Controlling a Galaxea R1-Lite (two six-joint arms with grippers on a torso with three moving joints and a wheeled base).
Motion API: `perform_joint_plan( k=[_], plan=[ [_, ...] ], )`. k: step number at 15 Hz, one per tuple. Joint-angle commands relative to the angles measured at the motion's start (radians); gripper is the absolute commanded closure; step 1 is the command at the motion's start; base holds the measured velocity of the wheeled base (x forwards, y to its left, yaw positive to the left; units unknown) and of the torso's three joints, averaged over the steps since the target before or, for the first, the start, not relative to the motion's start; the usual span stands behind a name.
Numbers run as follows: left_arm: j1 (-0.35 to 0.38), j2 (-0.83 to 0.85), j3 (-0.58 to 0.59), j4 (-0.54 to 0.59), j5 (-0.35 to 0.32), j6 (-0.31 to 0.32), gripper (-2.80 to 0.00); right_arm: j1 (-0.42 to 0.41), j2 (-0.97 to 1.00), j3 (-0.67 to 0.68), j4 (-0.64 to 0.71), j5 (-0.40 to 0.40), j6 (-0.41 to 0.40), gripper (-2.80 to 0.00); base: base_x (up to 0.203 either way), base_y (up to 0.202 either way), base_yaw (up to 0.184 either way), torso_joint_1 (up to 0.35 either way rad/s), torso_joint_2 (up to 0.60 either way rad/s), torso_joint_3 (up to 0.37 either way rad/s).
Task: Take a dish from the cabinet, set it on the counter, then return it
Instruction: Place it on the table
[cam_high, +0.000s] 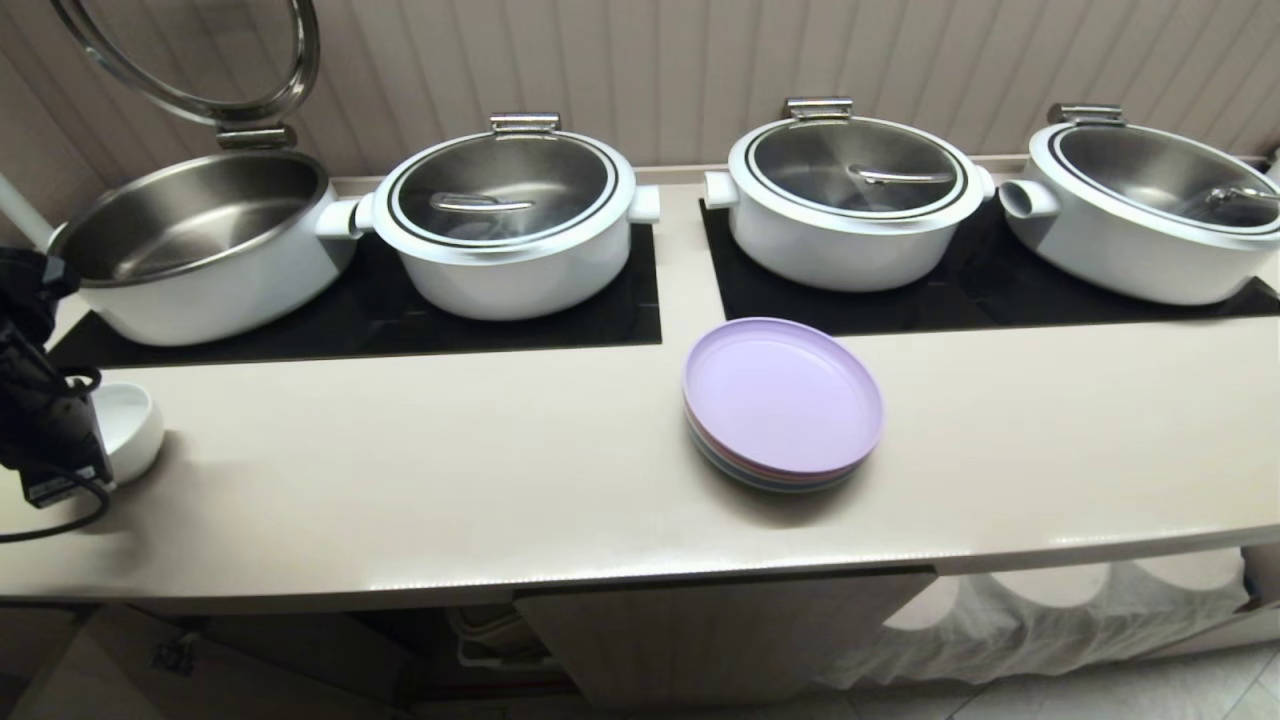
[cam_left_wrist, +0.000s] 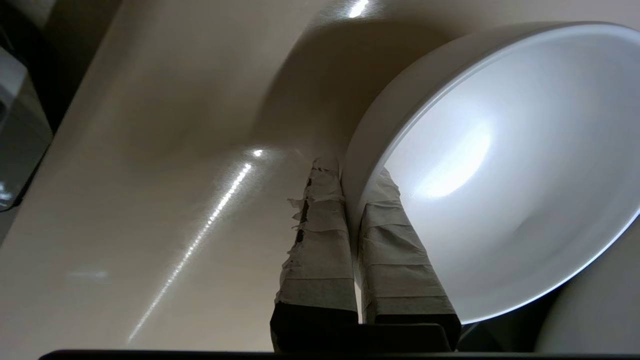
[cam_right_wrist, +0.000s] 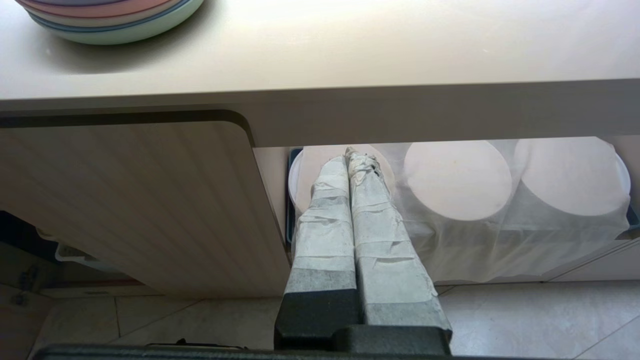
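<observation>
**Obs:** Head view, for your notes: the dish (cam_high: 128, 425) is out of the cabinet (cam_high: 720, 630) and sits at the far left end of the counter (cam_high: 450, 470), on the near side of the open steel pot (cam_high: 195, 240), well apart from the lilac plates (cam_high: 782, 400). Your left gripper (cam_high: 95, 440) is right on it.

**Op:** Is it still gripped?

**Obs:** Yes. Left wrist view shows the taped fingers (cam_left_wrist: 320, 240) pinched together on the dish's (cam_left_wrist: 500, 165) wall, one outside, one inside the rim. Whether the foot is fully resting on the counter (cam_left_wrist: 150, 175) or held just above it, you cannot tell from these views.

**Op:** And the right side?

**Obs:** Your right gripper (cam_right_wrist: 352, 160) hangs parked below the counter edge (cam_right_wrist: 350, 107), fingers pressed together on nothing, pointed at the covered white discs (cam_right_wrist: 457, 180) beside the ribbed cabinet door (cam_right_wrist: 135, 200).

**Op:** So where does that put you?

**Obs:** My reading: the fetch is done and the set-down is at hand or just made. Left for you: the return to the cabinet.
</observation>
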Motion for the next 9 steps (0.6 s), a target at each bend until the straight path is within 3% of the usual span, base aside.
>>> perform_joint_plan(
  k=[1, 9],
  plan=[
    [-0.003, 0.038, -0.029, 0.037, 0.0, -0.009, 0.0, 0.0, 0.0, 0.0, 0.0, 0.0, 0.0, 0.0, 0.0, 0.0, 0.0, 0.0, 0.0, 0.0],
    [-0.005, 0.04, -0.065, 0.041, -0.002, -0.009, 0.0, 0.0, 0.0, 0.0, 0.0, 0.0, 0.0, 0.0, 0.0, 0.0, 0.0, 0.0, 0.0, 0.0]
  ],
)
